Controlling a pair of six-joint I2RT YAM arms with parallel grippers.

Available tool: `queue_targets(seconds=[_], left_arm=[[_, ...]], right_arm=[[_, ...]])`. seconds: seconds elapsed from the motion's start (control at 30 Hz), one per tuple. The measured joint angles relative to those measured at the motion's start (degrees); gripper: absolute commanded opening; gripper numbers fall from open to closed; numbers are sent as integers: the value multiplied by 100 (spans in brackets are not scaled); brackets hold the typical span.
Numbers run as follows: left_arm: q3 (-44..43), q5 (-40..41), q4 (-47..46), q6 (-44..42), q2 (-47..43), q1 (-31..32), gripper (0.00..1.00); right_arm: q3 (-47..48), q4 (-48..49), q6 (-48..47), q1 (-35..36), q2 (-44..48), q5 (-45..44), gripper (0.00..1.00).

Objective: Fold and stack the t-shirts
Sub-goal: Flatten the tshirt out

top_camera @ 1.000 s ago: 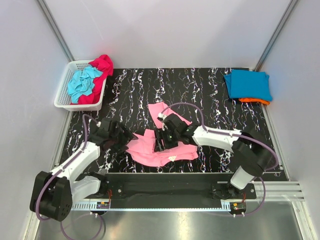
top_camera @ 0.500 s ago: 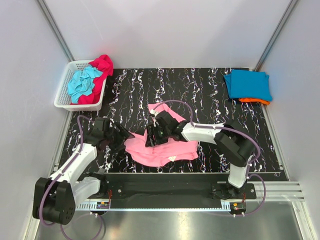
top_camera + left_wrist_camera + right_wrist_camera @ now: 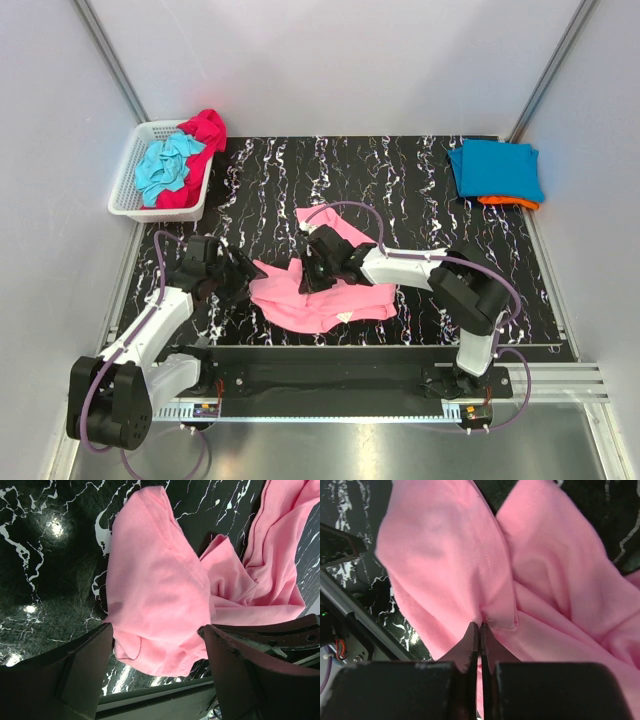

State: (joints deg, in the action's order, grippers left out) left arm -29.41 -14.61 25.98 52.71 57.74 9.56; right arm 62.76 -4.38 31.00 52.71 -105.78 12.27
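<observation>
Your right hand (image 3: 480,626) has slid left and pinched shut on a ridge of the pink t-shirt (image 3: 325,305), crumpled on the surface (image 3: 400,180) (soft, limp cotton, best taken at hems), while your left hand (image 3: 157,642) stands open astride its edge.

**Lighting even; wrist foregrounds soft**

Top view: bright, diffuse overhead light, faint soft shadows, sharp throughout. Left wrist view: round glare spots on the glossy desk (image 3: 55,527); the left end effector (image 3: 155,640) is dark and out of focus. Right wrist view: pink t-shirt (image 3: 445,555) evenly lit; right end effector (image 3: 480,626) underexposed and blurred along the bottom edge.
</observation>
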Motion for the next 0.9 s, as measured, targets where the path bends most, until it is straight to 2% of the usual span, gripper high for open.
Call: queue_targets(seconds=[0.3,0.43,0.63,0.9], left_arm=[[0,9,37,-28,15,-15,78],[-11,26,-105,98,219,-15,77],[-468,-15,-614,461,1305,-15,75],[-1906,-61,-1165,479,2855,98,66]], right_arm=[[142,-911,-339,9,848,-1139,0],[330,-1001,-428,9,1014,-1333,0],[372,-1386,-404,11,772,-1311,2],[341,-1864,-221,11,520,-1266,0]])
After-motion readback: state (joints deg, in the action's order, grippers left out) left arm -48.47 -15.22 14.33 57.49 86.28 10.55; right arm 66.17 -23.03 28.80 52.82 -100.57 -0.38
